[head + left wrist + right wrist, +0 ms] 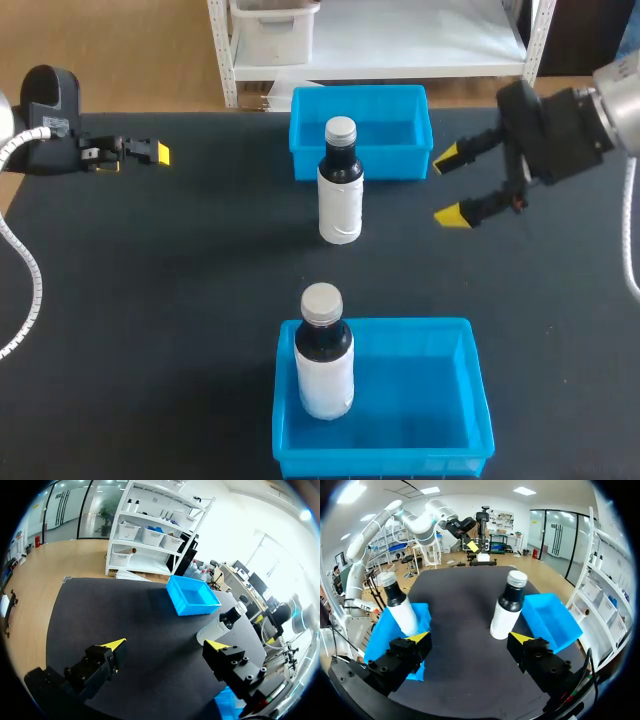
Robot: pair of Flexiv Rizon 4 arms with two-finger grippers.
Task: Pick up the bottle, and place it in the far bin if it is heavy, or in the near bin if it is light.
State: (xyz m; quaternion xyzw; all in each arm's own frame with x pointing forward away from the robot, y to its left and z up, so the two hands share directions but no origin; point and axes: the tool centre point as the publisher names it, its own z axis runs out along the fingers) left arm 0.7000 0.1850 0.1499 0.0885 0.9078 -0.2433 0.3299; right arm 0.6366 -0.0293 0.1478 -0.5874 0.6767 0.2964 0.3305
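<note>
A dark bottle with a white label and grey cap stands upright on the black table, just in front of the far blue bin. A second, similar bottle stands in the left part of the near blue bin. My right gripper hangs open to the right of the first bottle, apart from it. In the right wrist view that bottle is ahead of the open gripper. My left gripper stays at the far left, open and empty.
From the left wrist, the far bin and the standing bottle lie well ahead to the right. The right wrist view has the near bin with its bottle on one side and the far bin on the other.
</note>
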